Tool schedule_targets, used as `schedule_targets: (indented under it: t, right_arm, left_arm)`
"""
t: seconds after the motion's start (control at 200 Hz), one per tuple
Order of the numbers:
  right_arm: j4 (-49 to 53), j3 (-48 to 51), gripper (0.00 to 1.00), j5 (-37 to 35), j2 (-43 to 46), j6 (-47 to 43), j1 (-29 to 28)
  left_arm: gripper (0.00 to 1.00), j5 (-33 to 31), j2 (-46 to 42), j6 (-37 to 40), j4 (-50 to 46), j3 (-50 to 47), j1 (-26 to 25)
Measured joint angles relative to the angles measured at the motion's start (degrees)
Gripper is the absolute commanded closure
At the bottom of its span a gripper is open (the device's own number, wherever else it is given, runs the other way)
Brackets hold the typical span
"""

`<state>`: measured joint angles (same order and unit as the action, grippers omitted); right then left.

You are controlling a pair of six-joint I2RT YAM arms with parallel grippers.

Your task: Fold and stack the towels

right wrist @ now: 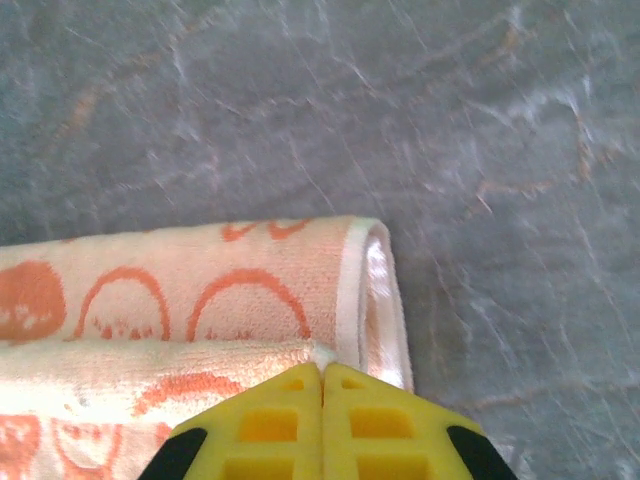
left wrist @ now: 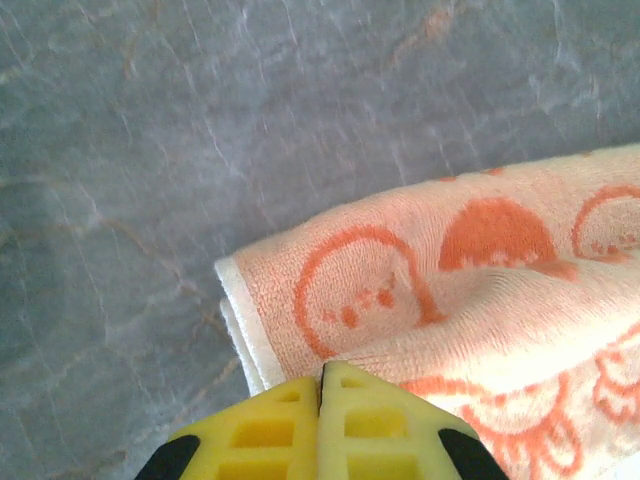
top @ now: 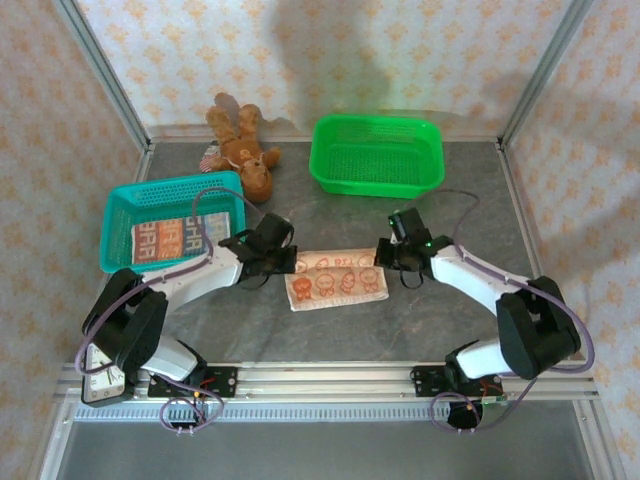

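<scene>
Both arms are reaching in over the middle of the table (top: 400,335), one at each end of the orange-print towel (top: 337,281); the towel is lying flat on the table between the two arms, with its far long edge doubled over into a raised strip.

The left gripper (top: 287,262) is sitting at the towel's left end and the right gripper (top: 383,262) at its right end. They are mirroring each other, probably so the cloth stays taut and the fold comes out straight.

In the left wrist view, the yellow fingers (left wrist: 270,430) are pressing together with no gap showing. The upper layer of the towel (left wrist: 480,300) is running in under the tips, so this is reading as a pinch on thin cloth rather than an empty close.

The right wrist view is matching that: the fingers (right wrist: 380,425) are shut tight, and the corner of the folded-over layer (right wrist: 150,355) is meeting the seam between them. The lower layer's hemmed edge is showing just beyond.

As for the step, this is looking like the middle of a fold, with the held edge being carried across the lower layer and not yet laid down flat.

Another towel (top: 170,238) is lying in the blue basket (top: 172,186) at the left. The green basket (top: 378,122) is sitting at the back, just right of centre, and a teddy bear (top: 245,150) is lying between the baskets at the back, well apart from the work.

The risk is one side slipping and skewing the fold.
</scene>
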<state>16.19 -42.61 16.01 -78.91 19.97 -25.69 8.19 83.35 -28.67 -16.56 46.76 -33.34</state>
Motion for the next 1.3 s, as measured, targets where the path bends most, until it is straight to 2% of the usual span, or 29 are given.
schedule_targets:
  t: [0.015,0.04,0.12,0.14,0.185,0.22,0.42,0.525,0.691,0.896,1.126,1.216,1.296]
  right_arm:
    - [0.0,0.5,0.95,-0.1,0.3,0.2,0.0]
    - [0.0,1.1,0.88,-0.2,0.6,0.2,-0.1]
    - [0.0,2.8,0.63,-0.6,1.6,1.1,-0.6]
    - [0.1,3.0,0.59,-0.7,1.8,0.9,-0.7]
    - [0.3,3.3,0.58,-1.0,2.3,1.2,-0.8]
    - [0.5,3.3,0.57,-1.1,2.7,1.5,-0.8]
    - [2.9,3.0,0.60,-1.5,6.4,3.0,-0.8]
    - [4.9,1.9,0.63,-1.5,6.2,3.5,-0.8]
    - [6.4,0.5,0.67,-1.2,2.9,4.2,-0.8]
    - [7.0,0.5,0.70,0.2,-0.7,4.7,-0.9]
    - [7.0,0.5,0.71,2.1,-4.2,4.9,-1.6]
    - [7.0,0.5,0.78,2.3,-5.2,5.0,-1.7]
    - [7.0,0.5,0.89,2.5,-5.4,5.4,-1.7]
  left_arm:
    - [1.00,-0.1,-0.4,-0.2,0.4,-0.7,-0.3]
    - [0.94,-0.2,-1.0,-0.7,1.0,-1.7,-0.7]
    - [0.56,-0.6,-2.4,-2.0,2.3,-4.5,-2.3]
    - [0.48,-0.7,-2.6,-2.4,2.5,-5.0,-2.6]
    - [0.39,-0.8,-2.9,-3.2,2.8,-5.8,-3.4]
    - [0.36,-0.9,-3.1,-4.1,2.8,-6.2,-4.0]
    - [0.37,-1.2,-6.2,-7.7,1.8,-6.3,-6.1]
    - [0.44,-1.4,-7.2,-9.7,0.4,-5.9,-6.0]
    - [0.57,-1.6,-4.7,-12.5,-1.2,-4.5,-6.1]
    - [0.59,-1.4,-0.4,-14.0,-1.2,-4.4,-6.0]
    - [0.65,-1.4,1.3,-14.9,-1.2,-4.4,-6.0]
    - [0.72,-1.4,1.5,-14.9,-1.2,-4.4,-6.0]
    - [0.89,-1.4,1.7,-14.8,-1.2,-4.4,-6.0]
